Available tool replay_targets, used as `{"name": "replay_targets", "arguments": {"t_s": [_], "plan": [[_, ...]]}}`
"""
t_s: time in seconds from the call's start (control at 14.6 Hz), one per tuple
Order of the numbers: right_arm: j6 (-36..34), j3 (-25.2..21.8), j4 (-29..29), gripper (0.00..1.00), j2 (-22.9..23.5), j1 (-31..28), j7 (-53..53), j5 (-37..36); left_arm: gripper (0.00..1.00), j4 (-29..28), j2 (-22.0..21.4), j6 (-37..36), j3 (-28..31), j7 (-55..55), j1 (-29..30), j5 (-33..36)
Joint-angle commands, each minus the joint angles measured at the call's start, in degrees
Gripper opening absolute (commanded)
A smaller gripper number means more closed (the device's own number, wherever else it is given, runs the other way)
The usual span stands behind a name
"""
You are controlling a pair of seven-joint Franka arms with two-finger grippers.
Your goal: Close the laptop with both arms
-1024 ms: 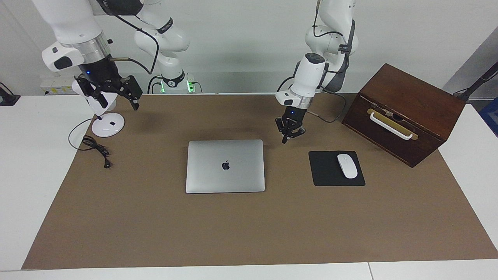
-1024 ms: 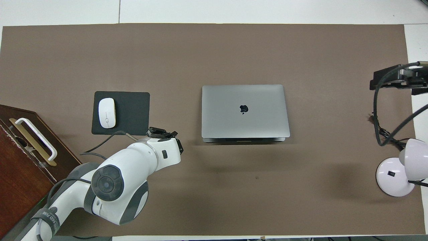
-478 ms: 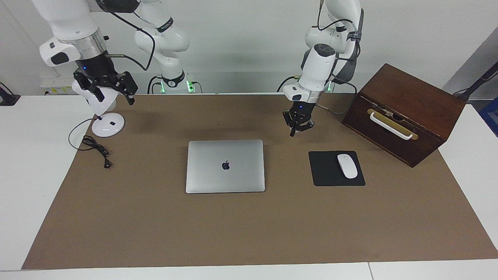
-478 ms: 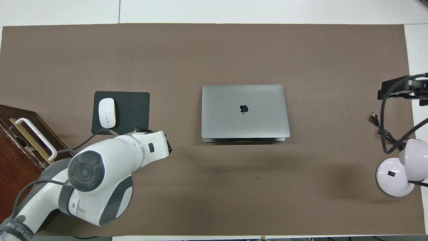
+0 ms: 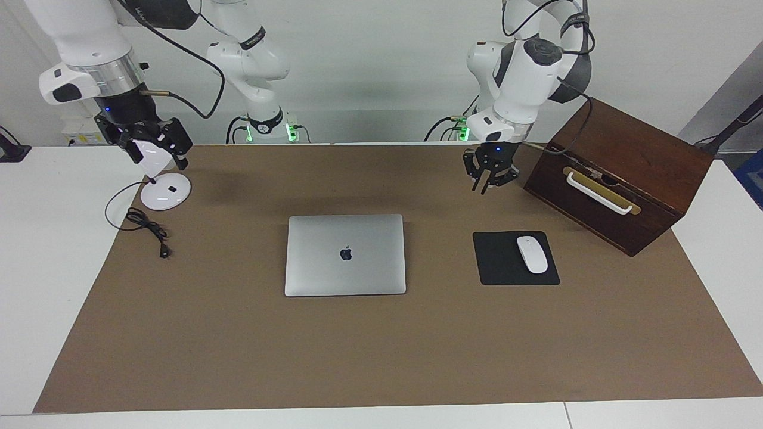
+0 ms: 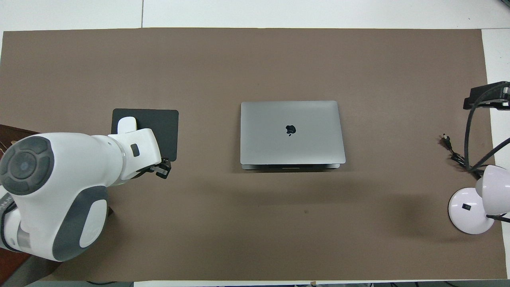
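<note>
The laptop (image 5: 345,255) lies shut and flat at the middle of the brown mat on the table (image 5: 36,286), lid down on its base, dark logo up; the overhead view shows only a thin seam along its edge nearest the robots. To my eye the closing is done, and the step in hand is pulling both arms clear. Doing that well means lifting straight up and away, with no sweep low over the lid, and keeping cables off the lamp and the box.

The laptop is thin silver-grey metal with rounded corners, its lid unmarked apart from the logo.

The left gripper (image 5: 490,180) hangs empty in the air, toward the left arm's end from the laptop, near the corner of the mouse pad (image 5: 499,259) on the laptop's side; whether its fingers are parted I cannot tell. The right gripper (image 5: 156,146) is up over the white lamp (image 5: 165,190), well apart from the laptop, its fingers spread wide and holding nothing. The mouse (image 5: 532,254) sits on its pad.
</note>
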Motion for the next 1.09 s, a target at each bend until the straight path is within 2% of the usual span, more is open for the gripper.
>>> {"name": "replay_targets", "arguments": {"t_s": [0.0,0.27,0.48,0.61,0.82,1.02], "plan": [[0.67,0.70,-1.19,1.00,-1.31,-0.44,0.11,-1.10,1.00,2.07,-1.17,-5.06,-0.50,0.56,4.58,0.16],[-1.70,0.70,-0.22,1.00,-1.22,-0.36,-2.95,-1.19,1.00,3.13,-2.93,-5.69,-0.50,0.74,12.75,0.16],[-1.35,0.61,-0.22,1.00,-1.22,-0.88,-10.24,-2.41,1.00,5.41,-2.76,-6.40,-0.59,0.39,18.73,0.16],[-1.00,0.70,-0.14,1.00,-1.22,-0.88,-11.06,-2.68,1.00,7.52,-2.06,-6.22,-0.50,0.21,20.85,0.07],[-1.61,0.70,0.57,1.00,-1.13,-0.79,-10.88,-2.51,1.00,15.14,1.62,-10.85,-0.50,-0.22,22.70,0.07],[-2.32,0.70,0.57,1.00,-1.31,-0.88,-10.71,-2.42,1.00,26.38,6.54,-19.63,-0.50,-3.12,23.05,0.24]]}}
